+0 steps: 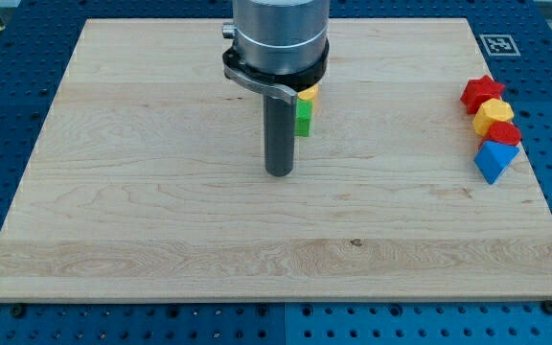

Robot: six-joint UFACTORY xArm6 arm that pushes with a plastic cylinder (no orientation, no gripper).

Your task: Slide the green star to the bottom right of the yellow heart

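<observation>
My tip (278, 172) rests on the wooden board (161, 192) near its centre. Just right of the rod and a little toward the view's top, a green block (303, 117) shows only as a narrow strip; its shape cannot be made out. A small yellow piece (308, 93) shows right above the green one, mostly hidden by the arm's grey body (278, 38). My tip is below and slightly left of the green block, apart from it.
At the board's right edge a column of blocks stands: a red star (481, 92), a yellow block (494, 115), a red block (504, 133) and a blue block (494, 160). A marker tag (497, 43) sits at the top right corner.
</observation>
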